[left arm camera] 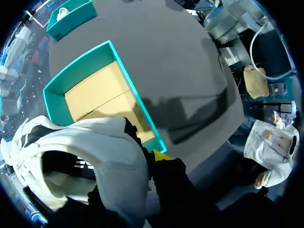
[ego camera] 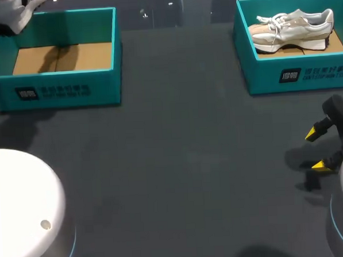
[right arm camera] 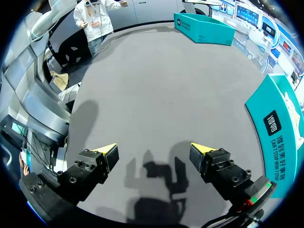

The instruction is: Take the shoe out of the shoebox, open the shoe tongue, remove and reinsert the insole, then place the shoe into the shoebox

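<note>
Dark grey table point(ego camera: 178, 139), two teal boxes at far edge. Shoe point(ego camera: 293, 27) sole-down inside right shoebox point(ego camera: 295, 76). Left shoebox point(ego camera: 60, 91) showing cardboard floor. Right gripper point(ego camera: 315, 150) over table before right shoebox, spread wide, grasping nothing. Left gripper point(left arm camera: 157, 160) by left shoebox (mostly under white cover); grip state not discernible.

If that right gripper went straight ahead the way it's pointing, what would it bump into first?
Probably the bare table: the open right gripper seems angled down at it, with the shoebox off to its side.
</note>
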Controlling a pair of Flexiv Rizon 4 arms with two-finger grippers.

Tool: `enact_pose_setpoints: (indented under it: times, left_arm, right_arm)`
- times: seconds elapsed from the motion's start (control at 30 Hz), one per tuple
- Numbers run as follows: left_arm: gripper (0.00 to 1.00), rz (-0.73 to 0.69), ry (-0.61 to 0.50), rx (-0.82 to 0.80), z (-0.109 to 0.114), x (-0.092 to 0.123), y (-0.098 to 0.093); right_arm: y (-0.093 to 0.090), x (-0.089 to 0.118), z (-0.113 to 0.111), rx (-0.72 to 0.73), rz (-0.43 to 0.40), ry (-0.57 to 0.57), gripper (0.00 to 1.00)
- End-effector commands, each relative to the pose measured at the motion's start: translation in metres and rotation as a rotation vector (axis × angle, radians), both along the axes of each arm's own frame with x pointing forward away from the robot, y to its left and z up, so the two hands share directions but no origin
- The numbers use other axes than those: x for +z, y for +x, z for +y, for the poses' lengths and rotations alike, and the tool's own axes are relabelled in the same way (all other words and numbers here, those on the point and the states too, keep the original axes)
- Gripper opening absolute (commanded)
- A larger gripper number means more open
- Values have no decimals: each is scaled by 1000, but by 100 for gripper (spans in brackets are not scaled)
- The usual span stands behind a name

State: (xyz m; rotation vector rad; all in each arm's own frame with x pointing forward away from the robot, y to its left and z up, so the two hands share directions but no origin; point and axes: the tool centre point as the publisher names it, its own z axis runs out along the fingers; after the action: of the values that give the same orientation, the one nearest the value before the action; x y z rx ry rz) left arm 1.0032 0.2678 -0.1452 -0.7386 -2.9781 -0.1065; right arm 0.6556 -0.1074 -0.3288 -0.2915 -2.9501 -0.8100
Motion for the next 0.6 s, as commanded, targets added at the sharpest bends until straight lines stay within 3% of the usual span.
enact_pose_setpoints:
  times: [0.03,0.37,0.4,0.6]
  left_arm:
    - [0,-147,59,-248,0,0,-9]
    - [0,-147,59,-248,0,0,-9]
    - [0,-133,50,-354,1,-3,-5]
    - [0,-32,61,-582,25,-10,19]
  right_arm:
    - [-1,0,1,-2,-2,-4,100]
    - [-1,0,1,-2,-2,-4,100]
    - [-1,0,1,-2,-2,-4,100]
    - [-1,0,1,-2,-2,-4,100]
